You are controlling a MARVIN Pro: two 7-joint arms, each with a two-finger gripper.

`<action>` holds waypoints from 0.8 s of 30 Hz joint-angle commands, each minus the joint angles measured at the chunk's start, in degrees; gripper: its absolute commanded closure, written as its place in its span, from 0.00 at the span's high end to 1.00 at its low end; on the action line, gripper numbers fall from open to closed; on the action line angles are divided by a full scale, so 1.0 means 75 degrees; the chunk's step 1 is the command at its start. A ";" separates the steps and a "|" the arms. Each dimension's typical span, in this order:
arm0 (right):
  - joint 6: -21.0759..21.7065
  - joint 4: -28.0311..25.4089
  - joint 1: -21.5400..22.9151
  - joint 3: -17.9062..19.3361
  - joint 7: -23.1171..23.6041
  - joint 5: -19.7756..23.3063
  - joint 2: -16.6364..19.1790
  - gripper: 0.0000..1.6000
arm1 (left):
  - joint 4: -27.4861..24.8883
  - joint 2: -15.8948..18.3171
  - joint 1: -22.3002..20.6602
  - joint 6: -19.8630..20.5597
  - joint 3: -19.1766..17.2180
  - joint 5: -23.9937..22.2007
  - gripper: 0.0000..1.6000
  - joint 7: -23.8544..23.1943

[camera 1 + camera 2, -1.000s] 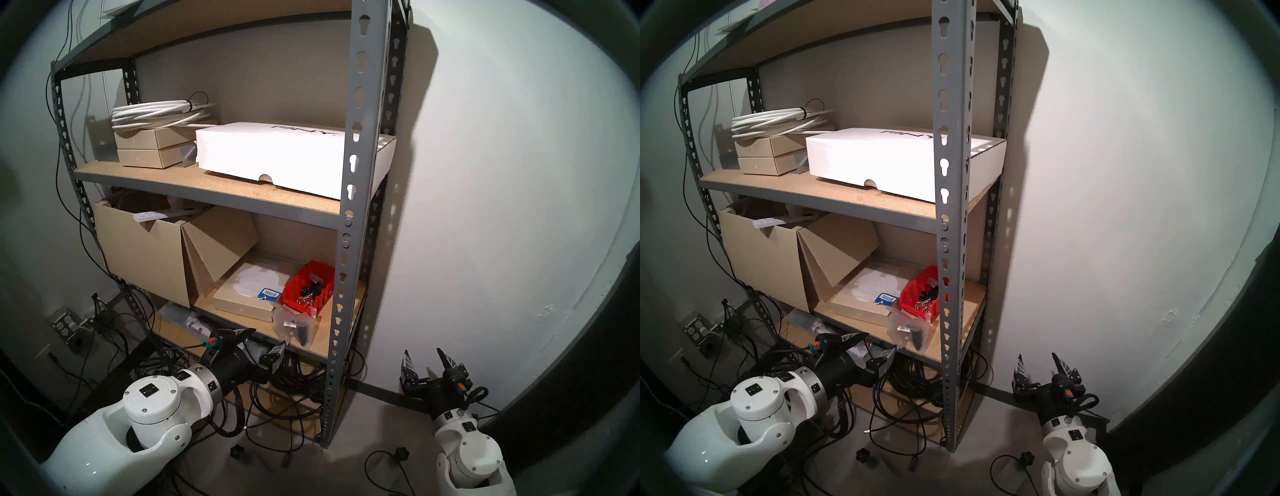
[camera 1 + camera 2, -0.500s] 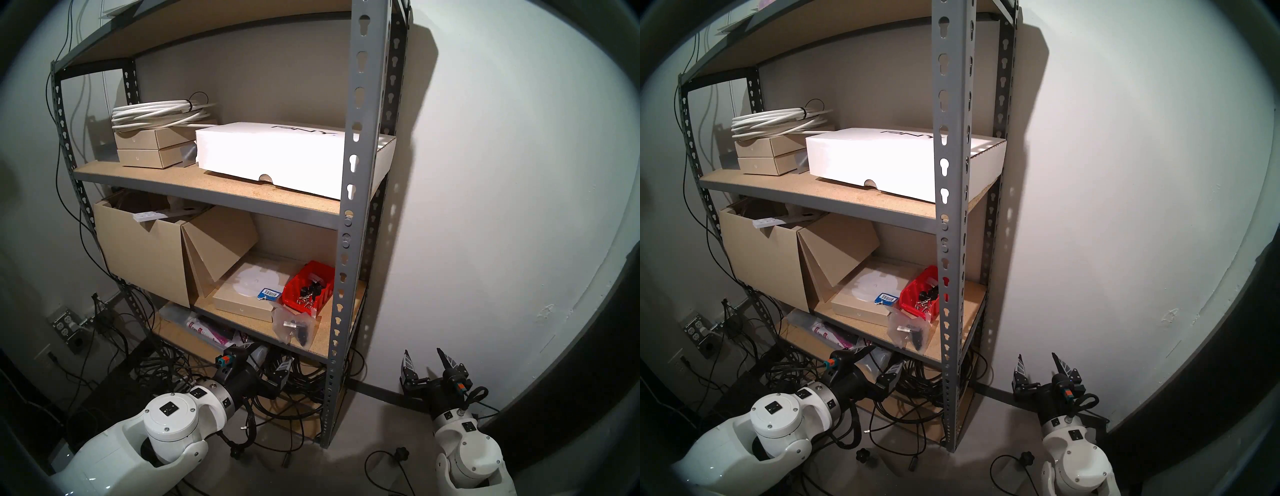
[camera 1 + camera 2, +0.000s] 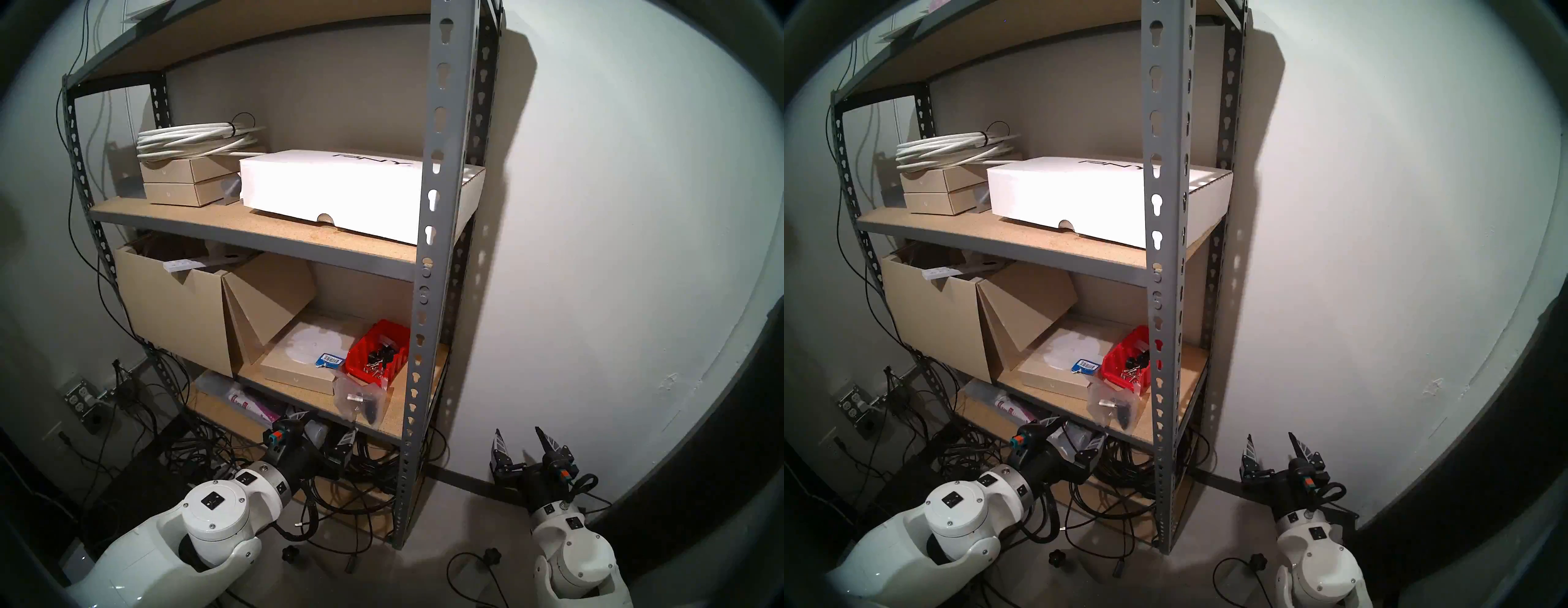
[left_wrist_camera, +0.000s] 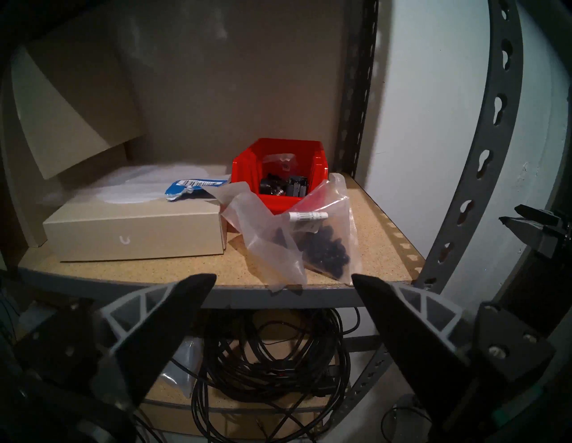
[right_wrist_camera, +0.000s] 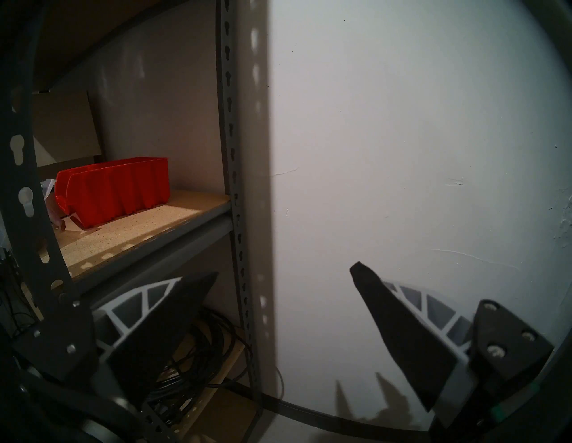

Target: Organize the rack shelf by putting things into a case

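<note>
Clear plastic is the difficulty: the bag of black knobs is slack, so the left gripper (image 4: 284, 278), jaws spread wide and empty just below the rack shelf (image 4: 173, 266) edge, should in my judgement rise over the lip and pinch the crumpled film near the top, not the loose contents. That bag lies at the shelf's front edge, leaning against the red bin (image 4: 278, 173) behind it, black knobs pooled low and a white barcode label across the middle. Beside the rack, the right gripper (image 3: 522, 441) is open too, holding nothing.
</note>
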 commanded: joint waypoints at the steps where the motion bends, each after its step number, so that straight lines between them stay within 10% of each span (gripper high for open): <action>1: -0.0015 -0.0160 0.0006 0.0000 0.0000 0.0001 0.0001 1.00 | 0.0085 -0.0262 -0.0252 -0.0231 0.0080 0.0159 1.00 0.0119; 24: -0.0017 -0.0156 0.0007 0.0000 0.0001 0.0001 0.0001 1.00 | 0.0972 -0.0939 -0.0995 -0.0612 0.0527 0.0443 1.00 0.0447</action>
